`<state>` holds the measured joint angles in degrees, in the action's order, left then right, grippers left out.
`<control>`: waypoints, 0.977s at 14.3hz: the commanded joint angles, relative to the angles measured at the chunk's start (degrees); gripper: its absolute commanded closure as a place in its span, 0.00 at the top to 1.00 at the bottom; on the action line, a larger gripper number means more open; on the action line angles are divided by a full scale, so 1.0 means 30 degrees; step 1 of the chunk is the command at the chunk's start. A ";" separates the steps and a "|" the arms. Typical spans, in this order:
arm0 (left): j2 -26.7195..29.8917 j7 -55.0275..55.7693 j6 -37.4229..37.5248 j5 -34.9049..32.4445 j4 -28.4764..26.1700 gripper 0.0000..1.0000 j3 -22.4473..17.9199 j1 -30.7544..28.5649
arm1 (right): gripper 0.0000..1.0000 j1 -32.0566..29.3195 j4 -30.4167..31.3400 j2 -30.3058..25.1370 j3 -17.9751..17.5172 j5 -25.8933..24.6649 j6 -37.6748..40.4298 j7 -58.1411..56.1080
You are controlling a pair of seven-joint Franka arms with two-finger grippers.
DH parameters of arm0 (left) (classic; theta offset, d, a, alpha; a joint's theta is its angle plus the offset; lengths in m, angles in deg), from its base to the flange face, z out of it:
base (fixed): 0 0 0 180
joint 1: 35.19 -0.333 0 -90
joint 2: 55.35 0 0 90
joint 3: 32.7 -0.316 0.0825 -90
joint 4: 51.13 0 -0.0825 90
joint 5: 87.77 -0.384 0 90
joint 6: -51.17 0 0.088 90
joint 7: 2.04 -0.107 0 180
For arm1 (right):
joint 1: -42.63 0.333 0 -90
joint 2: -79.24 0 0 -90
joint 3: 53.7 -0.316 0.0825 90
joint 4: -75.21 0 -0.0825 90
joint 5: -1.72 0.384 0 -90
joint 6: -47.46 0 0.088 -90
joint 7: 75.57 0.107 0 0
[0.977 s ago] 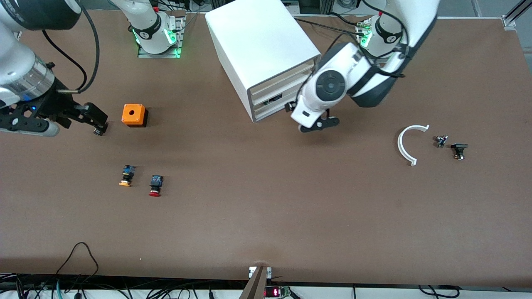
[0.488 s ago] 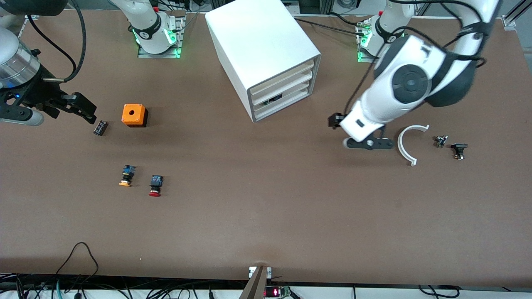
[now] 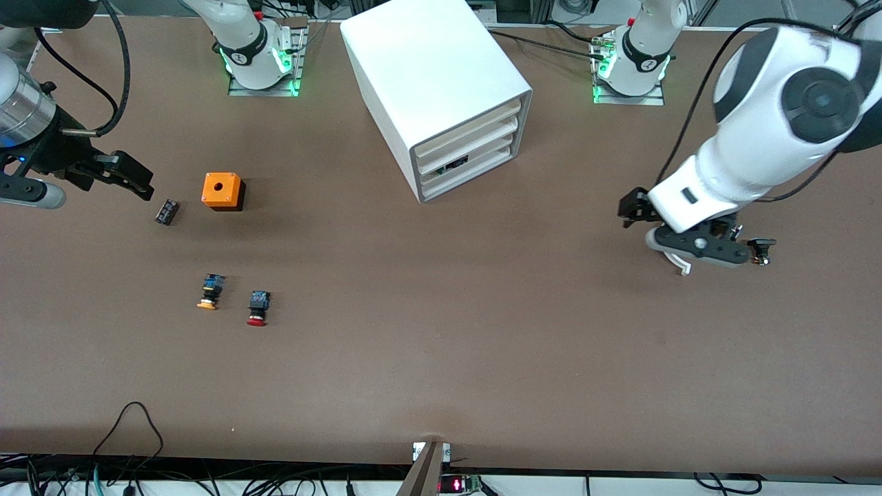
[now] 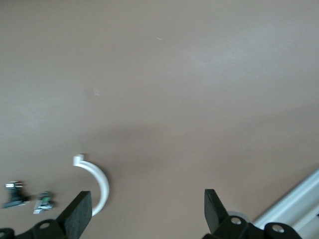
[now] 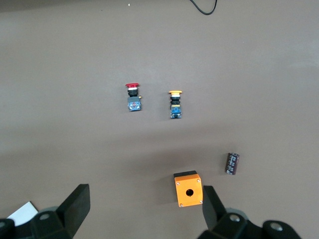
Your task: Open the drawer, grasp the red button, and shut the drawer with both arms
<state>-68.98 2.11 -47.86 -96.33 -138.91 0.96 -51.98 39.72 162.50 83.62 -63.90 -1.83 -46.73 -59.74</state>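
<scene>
While both arms hang over the ends of the worktop (image 3: 441, 358), the white cabinet (image 3: 441, 89) stands between their bases with all 3 drawers pushed in, so the drawer (image 3: 475, 148) in the middle is shut flush with the 2 others. The left hand (image 3: 679, 231) hovers over a white curved piece (image 4: 97, 181) at the left arm's end, its fingers (image 4: 79, 216) spread wide with nothing between them; 2 small dark parts (image 3: 761, 249) lie just beside that arc, though from where I stand I can't make out what they are. The right hand (image 3: 141, 182) is up over the right arm's end, its fingers (image 5: 75, 206) likewise wide apart and empty, near a small black cylinder (image 3: 166, 211) that lies on the surface beside the orange cube (image 3: 222, 191) with a hole in its top. The button (image 3: 258, 307) with the red cap lies on its side on the open worktop, nearer the front camera than the cube and well apart from the cabinet, with neither hand near it. Just beside it, toward the right arm's end, lies the similar button with the orange cap (image 3: 209, 291), also on its side, the 2 close but apart.
</scene>
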 commanded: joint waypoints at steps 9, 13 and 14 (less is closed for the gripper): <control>0.5391 -0.3462 -0.1233 0.2707 -0.4314 0.99 -1.0954 0.6182 | 1.00 0.0119 0.0084 -0.0288 0.0236 0.0450 0.0168 -0.1818; 0.5276 -0.3405 -0.0131 0.2531 -0.4052 1.00 -1.0898 0.6126 | 1.00 0.0118 0.0084 -0.0288 0.0265 0.0508 0.0285 -0.1848; 0.5188 -0.3463 -0.0038 0.2560 -0.3993 1.00 -1.0869 0.6009 | 1.00 0.0118 0.0084 -0.0288 0.0265 0.0509 0.0285 -0.1819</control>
<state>-54.25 -7.49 -49.02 -89.42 -150.04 -30.99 -34.39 39.77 162.50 83.61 -63.69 -1.50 -46.52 -64.21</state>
